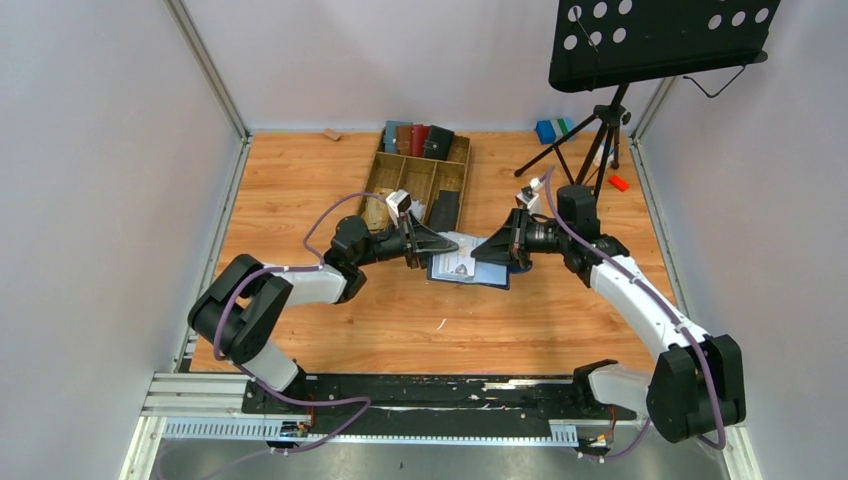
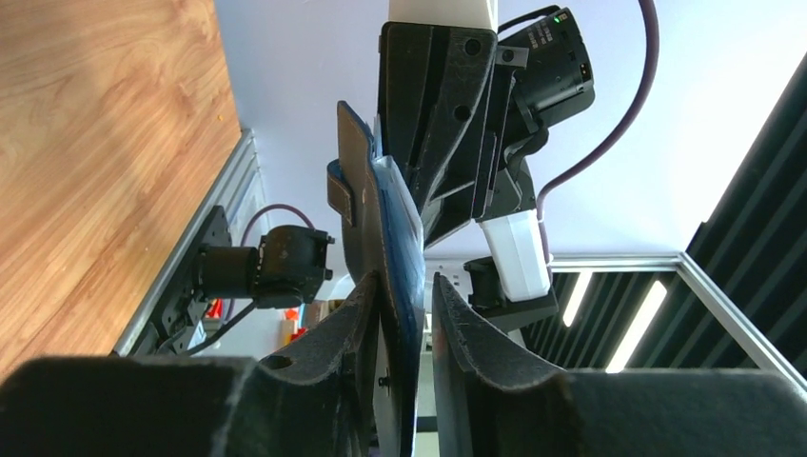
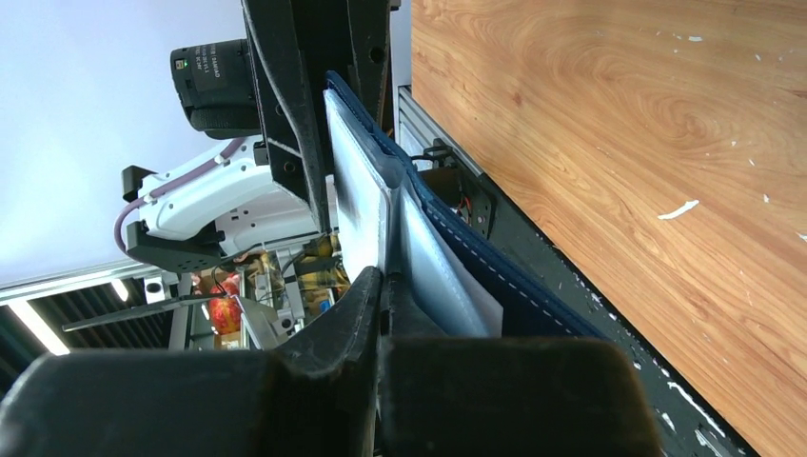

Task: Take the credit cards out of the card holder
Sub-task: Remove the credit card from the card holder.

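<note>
The navy-blue card holder (image 1: 470, 282) hangs open above the table's middle, held between both grippers. A white credit card (image 1: 458, 262) with dark print shows on its inner face. My left gripper (image 1: 425, 255) grips the holder's left edge; in the left wrist view the holder (image 2: 395, 238) stands edge-on between its fingers (image 2: 404, 281). My right gripper (image 1: 482, 256) comes in from the right. In the right wrist view its jaws (image 3: 383, 276) are pinched on a white card (image 3: 357, 200) that sticks out of the holder (image 3: 476, 257). A second grey card (image 3: 438, 271) lies behind it.
A wooden divider tray (image 1: 415, 180) stands behind the grippers, with teal, brown, red and black holders (image 1: 418, 138) at its back and a black one (image 1: 445, 208) inside. A music stand tripod (image 1: 600, 130), a blue box (image 1: 545, 130) and a small red object (image 1: 618, 183) stand back right.
</note>
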You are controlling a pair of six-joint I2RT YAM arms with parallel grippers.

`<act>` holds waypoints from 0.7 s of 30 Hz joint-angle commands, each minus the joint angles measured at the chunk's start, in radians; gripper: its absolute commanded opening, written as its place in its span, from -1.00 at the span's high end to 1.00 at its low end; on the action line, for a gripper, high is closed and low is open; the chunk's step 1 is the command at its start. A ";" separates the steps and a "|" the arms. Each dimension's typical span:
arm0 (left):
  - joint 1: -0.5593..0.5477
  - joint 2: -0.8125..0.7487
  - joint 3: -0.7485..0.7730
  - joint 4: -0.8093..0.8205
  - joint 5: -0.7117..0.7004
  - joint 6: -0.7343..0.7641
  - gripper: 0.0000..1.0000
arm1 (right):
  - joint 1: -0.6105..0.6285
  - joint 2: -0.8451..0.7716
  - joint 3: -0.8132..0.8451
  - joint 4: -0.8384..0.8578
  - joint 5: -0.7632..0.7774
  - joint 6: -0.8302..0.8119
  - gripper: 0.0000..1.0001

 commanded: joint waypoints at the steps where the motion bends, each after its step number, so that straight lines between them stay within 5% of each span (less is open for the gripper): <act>1: -0.004 -0.031 0.042 0.075 -0.010 0.005 0.42 | -0.029 -0.035 0.000 -0.069 -0.008 -0.058 1.00; 7: -0.002 -0.048 0.029 0.048 -0.026 0.019 0.75 | -0.040 -0.046 0.007 -0.126 -0.013 -0.097 1.00; 21: 0.006 -0.090 0.006 0.008 -0.056 0.041 0.84 | -0.080 -0.085 -0.002 -0.172 -0.037 -0.138 1.00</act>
